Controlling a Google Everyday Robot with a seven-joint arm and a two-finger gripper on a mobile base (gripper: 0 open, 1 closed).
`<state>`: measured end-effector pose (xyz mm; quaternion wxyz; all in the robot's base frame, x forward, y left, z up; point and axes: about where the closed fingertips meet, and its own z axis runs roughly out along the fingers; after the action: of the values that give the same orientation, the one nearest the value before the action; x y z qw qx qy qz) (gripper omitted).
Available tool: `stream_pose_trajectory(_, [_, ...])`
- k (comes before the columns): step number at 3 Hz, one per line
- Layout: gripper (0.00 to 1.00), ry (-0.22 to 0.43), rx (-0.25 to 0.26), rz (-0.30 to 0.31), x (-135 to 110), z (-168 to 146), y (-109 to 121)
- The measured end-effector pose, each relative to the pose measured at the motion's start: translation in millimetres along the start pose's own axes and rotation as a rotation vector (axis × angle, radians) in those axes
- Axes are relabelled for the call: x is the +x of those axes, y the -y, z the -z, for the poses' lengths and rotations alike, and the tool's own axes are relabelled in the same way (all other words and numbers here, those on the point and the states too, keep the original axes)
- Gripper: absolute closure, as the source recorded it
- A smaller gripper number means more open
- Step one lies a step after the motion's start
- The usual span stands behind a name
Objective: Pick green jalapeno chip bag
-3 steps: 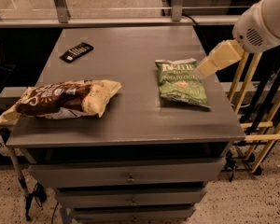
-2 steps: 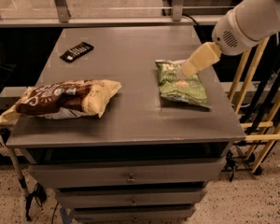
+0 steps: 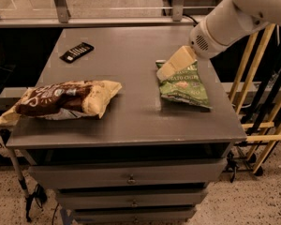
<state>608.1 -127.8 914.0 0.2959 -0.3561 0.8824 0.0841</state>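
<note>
The green jalapeno chip bag (image 3: 183, 87) lies flat on the right side of the worktop (image 3: 131, 50), its lower right corner close to the right edge. The gripper (image 3: 165, 71) reaches in from the upper right, its cream tip over the bag's top left corner; how far open it is cannot be told. A wide bare stretch separates this bag from the brown-and-cream bag (image 3: 65, 100), which overhangs the left edge. A black-wrapped snack bar sits far left.

Pincer (image 3: 166, 71) low, below bent arm (image 3: 234, 18)
</note>
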Motion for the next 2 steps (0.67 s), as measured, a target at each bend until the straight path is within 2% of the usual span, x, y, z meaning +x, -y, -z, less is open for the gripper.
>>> stream_pose_trajectory(2, [0.00,0.002,-0.007,-0.097,-4,-28,14])
